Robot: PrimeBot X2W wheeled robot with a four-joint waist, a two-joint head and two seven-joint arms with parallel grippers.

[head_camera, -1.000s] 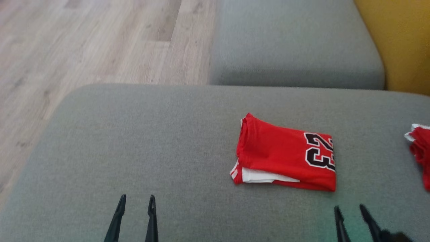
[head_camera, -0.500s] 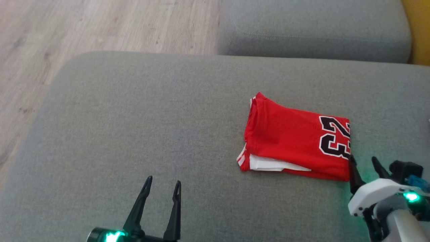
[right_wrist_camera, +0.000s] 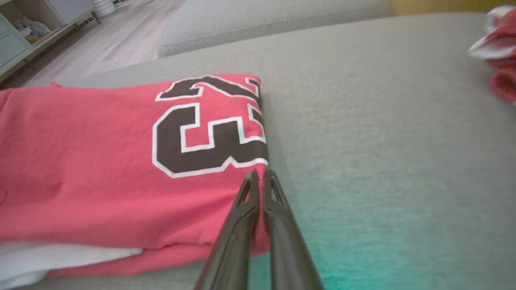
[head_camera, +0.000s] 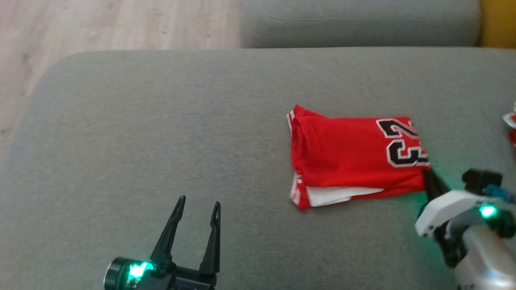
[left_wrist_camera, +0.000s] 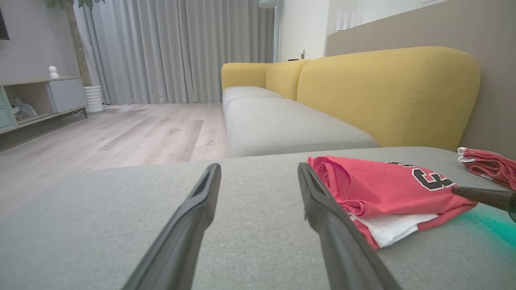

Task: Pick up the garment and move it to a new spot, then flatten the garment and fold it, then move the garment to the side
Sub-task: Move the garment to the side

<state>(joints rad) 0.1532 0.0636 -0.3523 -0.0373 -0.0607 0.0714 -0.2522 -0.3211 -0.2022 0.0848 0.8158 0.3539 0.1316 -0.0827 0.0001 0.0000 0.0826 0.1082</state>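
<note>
OK, garment [head_camera: 350, 153] is in sight: red jersey, folded into a rough rectangle, lying flat on the grey sofa cushion [head_camera: 161, 121], right of centre in head view. Black "23" w/ white outline faces up at its right end. A white layer pokes out under the red along the near edge.

R gripper [head_camera: 427, 172] sits at the garment's near right corner, fingers pressed tight together, no gap to speak of. In the right wrist view the tips lie right on the fabric's edge, just below the "3". Can't tell whether any cloth is actually pinched between them. Green glow from the wrist light spills on the cushion beside it.

L gripper [head_camera: 199, 200] hangs low over bare cushion, well to the left of the garment, fingers spread wide, nothing between them.

A 2nd red-and-white cloth [head_camera: 511, 125] is bunched at the far right of the cushion, apart from the jersey. Beyond: another grey seat [head_camera: 354, 20], yellow backrest [left_wrist_camera: 387, 92], pale wood floor [head_camera: 100, 24].
</note>
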